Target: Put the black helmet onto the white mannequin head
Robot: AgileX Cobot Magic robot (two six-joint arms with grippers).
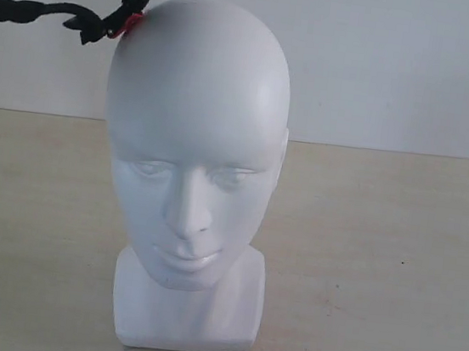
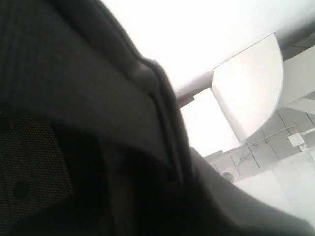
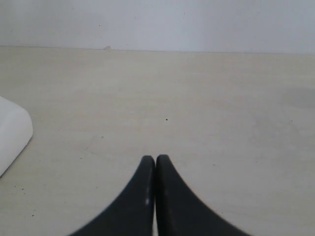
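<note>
The white mannequin head (image 1: 192, 136) stands upright on its blocky base in the middle of the table, facing the exterior camera. Of the black helmet, only its black strap (image 1: 32, 12) and red buckle (image 1: 130, 24) show in the exterior view, hanging in the air at the head's upper left and touching its crown. The helmet's dark padded lining (image 2: 74, 98) fills the left wrist view right up against the camera. My left gripper's fingers are lost in that dark mass. My right gripper (image 3: 155, 160) is shut and empty, low over the table beside the head's base (image 3: 12, 132).
The pale wooden table (image 1: 380, 245) runs back to a white wall (image 1: 403, 59). Past the helmet's rim, the left wrist view looks up at white panels and a tiled surface (image 2: 256, 147).
</note>
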